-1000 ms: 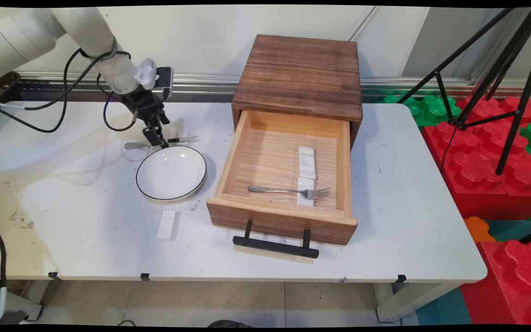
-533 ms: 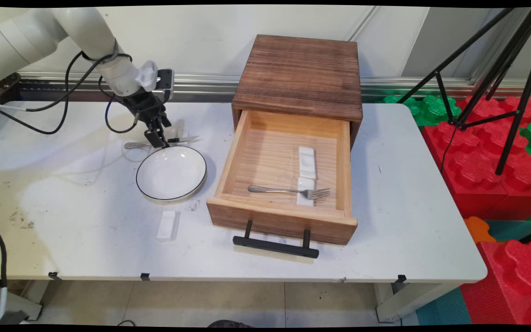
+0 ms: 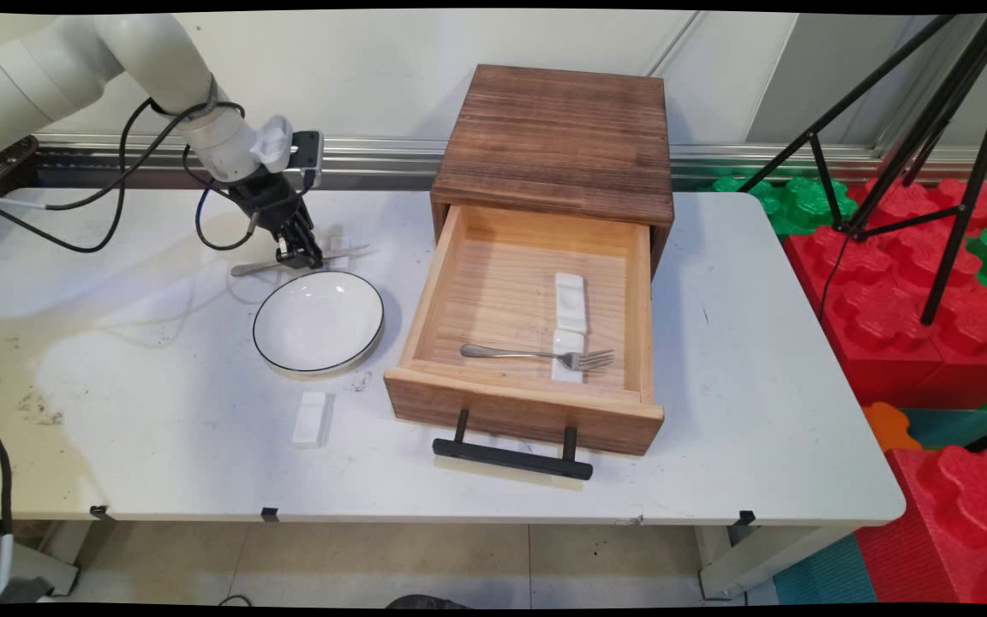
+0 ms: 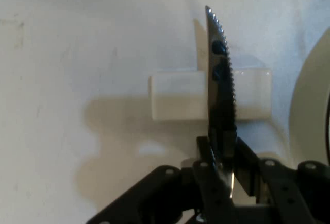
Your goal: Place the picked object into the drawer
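one black two-finger hand [image 3: 301, 254] clamped on serrated steel knife [image 4: 220, 80] | knife lies flat across small white ceramic rest [image 4: 178, 94] on white table [image 3: 159, 368], just behind black-rimmed white plate [image 3: 319, 323] | blade points straight ahead of hand, handle trailing behind

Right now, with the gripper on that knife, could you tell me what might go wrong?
1. The gripper is shut on the knife where its blade meets the handle, with the handle sticking out the other way; it could tip or slip once lifted.
2. The blade lies across a white rest; a careless lift might drag or flip it.
3. The bowl sits right beside the gripper and could be knocked.
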Tool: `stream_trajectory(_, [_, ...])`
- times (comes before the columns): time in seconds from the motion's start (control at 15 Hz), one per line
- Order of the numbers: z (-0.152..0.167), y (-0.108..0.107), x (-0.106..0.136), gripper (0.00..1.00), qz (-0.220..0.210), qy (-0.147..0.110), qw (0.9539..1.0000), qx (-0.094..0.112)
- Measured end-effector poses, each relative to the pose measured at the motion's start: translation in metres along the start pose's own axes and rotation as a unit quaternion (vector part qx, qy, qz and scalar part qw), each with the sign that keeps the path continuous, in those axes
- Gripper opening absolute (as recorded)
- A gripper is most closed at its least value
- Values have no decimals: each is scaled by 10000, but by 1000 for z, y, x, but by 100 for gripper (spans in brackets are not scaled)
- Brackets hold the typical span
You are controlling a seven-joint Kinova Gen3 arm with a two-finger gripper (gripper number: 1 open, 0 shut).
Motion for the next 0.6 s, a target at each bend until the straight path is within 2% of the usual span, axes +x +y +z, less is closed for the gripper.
stream_trajectory(0.27, [-2, 5, -3, 0, -6, -4, 10000, 0])
stream_trajectory(0.6, [-13, 7, -9, 0, -195, 4, 9995, 235])
